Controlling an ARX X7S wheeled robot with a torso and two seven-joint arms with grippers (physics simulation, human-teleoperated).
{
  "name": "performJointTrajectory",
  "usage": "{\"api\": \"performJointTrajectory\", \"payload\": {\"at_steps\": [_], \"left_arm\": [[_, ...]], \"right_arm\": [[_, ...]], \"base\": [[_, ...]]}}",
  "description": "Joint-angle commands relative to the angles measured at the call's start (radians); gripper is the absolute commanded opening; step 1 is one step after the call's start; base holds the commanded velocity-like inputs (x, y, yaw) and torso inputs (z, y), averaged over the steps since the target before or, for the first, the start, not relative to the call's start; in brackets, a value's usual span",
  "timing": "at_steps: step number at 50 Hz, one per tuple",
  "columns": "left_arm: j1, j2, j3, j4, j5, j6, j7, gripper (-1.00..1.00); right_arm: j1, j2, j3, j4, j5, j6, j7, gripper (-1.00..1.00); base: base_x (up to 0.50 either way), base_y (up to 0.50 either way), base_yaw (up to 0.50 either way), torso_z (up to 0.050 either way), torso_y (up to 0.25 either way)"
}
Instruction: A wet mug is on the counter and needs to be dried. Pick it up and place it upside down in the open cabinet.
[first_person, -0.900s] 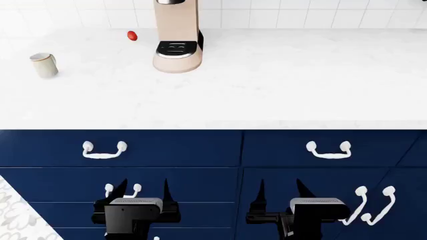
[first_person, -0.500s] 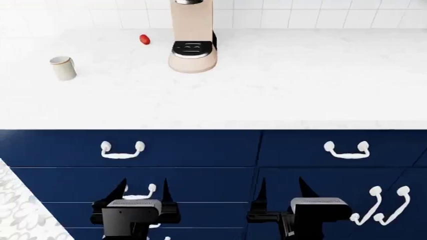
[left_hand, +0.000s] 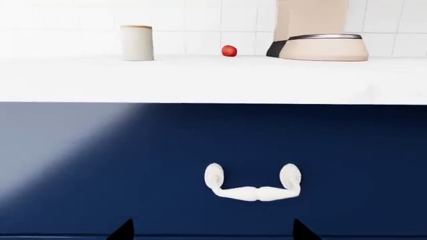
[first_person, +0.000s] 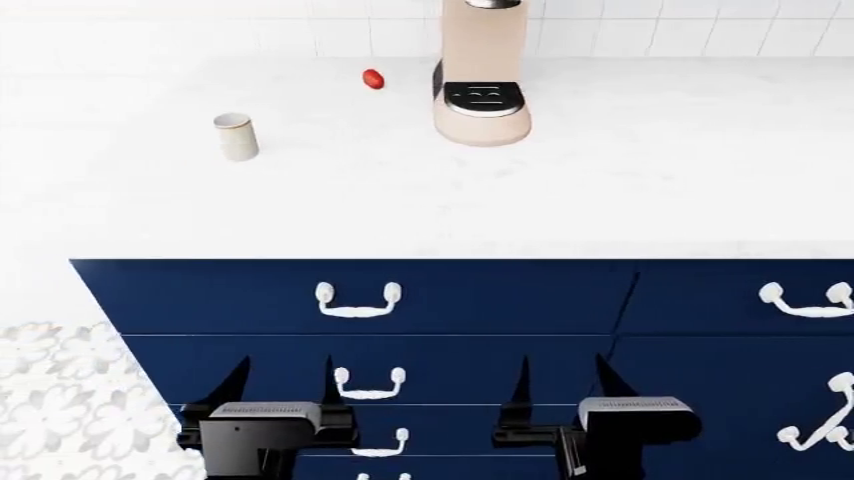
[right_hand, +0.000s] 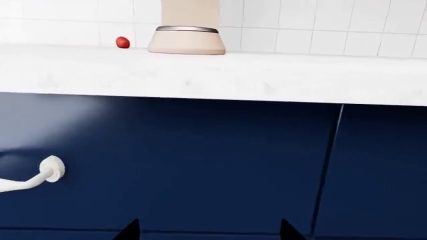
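The cream-white mug (first_person: 238, 136) stands upright on the white marbled counter (first_person: 400, 200), at its left part. It also shows in the left wrist view (left_hand: 137, 43), far off on the counter (left_hand: 213, 80). My left gripper (first_person: 284, 380) is open and empty, low in front of the navy drawers, well below the counter. My right gripper (first_person: 561, 378) is open and empty beside it. In the wrist views only the black fingertips (left_hand: 123, 230) (right_hand: 130, 231) show, wide apart. The open cabinet is out of view.
A tall beige coffee machine (first_person: 481, 75) stands at the back of the counter by the tiled wall. A small red thing (first_person: 374, 79) lies left of it. Navy drawers with white handles (first_person: 358, 300) fill the front. Patterned floor (first_person: 67, 400) shows at the left.
The whole view has shifted: mug, coffee machine and drawers have slid to the right in the head view, and the drawers' left end and more of the floor have come into sight. Both grippers stay open.
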Motion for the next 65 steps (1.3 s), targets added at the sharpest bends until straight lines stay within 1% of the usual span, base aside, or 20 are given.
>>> {"api": "performJointTrajectory", "payload": {"at_steps": [1,5,7,12,16,23,29,33,40,43,65], "left_arm": [[-0.001,-0.013,0.013,0.003,-0.012,0.003,-0.019,1.0],[0.007,-0.019,0.016,0.026,-0.013,0.005,-0.032,1.0],[0.016,-0.026,0.015,0.06,-0.02,-0.004,-0.034,1.0],[0.04,-0.049,0.018,0.198,-0.037,-0.095,-0.041,1.0],[0.044,-0.071,0.007,0.368,-0.074,-0.247,-0.057,1.0],[-0.027,-0.117,-0.017,0.649,-0.198,-0.587,-0.073,1.0],[-0.146,-0.138,-0.054,0.74,-0.292,-0.83,-0.105,1.0],[-0.194,-0.14,-0.08,0.772,-0.344,-0.929,-0.119,1.0],[-0.217,-0.142,-0.097,0.801,-0.381,-0.986,-0.131,1.0],[-0.215,-0.145,-0.093,0.806,-0.372,-0.977,-0.138,1.0],[-0.201,-0.158,-0.088,0.827,-0.373,-0.959,-0.158,1.0]], "right_arm": [[-0.002,0.015,-0.014,-0.011,0.011,0.0,0.02,1.0],[-0.007,0.02,-0.017,-0.033,0.011,0.009,0.032,1.0],[-0.012,0.025,-0.014,-0.072,0.024,0.04,0.034,1.0],[-0.039,0.041,-0.011,-0.23,0.035,0.139,0.051,1.0],[-0.033,0.057,-0.004,-0.363,0.061,0.29,0.058,1.0],[0.024,0.104,0.004,-0.573,0.107,0.573,0.057,1.0],[0.122,0.126,0.004,-0.686,0.137,0.808,0.069,1.0],[0.178,0.131,0.006,-0.729,0.157,0.902,0.07,1.0],[0.195,0.134,0.005,-0.746,0.164,0.931,0.077,1.0],[0.192,0.139,0.003,-0.751,0.168,0.928,0.072,1.0],[0.179,0.145,0.012,-0.763,0.187,0.918,0.082,1.0]], "base": [[0.0,0.5,0.0,0.0,0.0],[0.0,0.02,0.0,0.034,0.0],[0.0,0.0,0.0,0.05,0.0],[0.0,0.0,0.0,0.05,0.0],[0.0,0.0,0.0,0.05,0.0],[0.0,0.0,0.0,0.05,0.0],[0.0,0.0,0.0,0.05,0.0],[0.0,0.0,0.0,0.05,0.0],[0.01,0.0,0.0,0.05,0.0],[0.46,0.0,0.0,0.05,0.0],[0.5,0.06,0.0,0.0,0.0]]}}
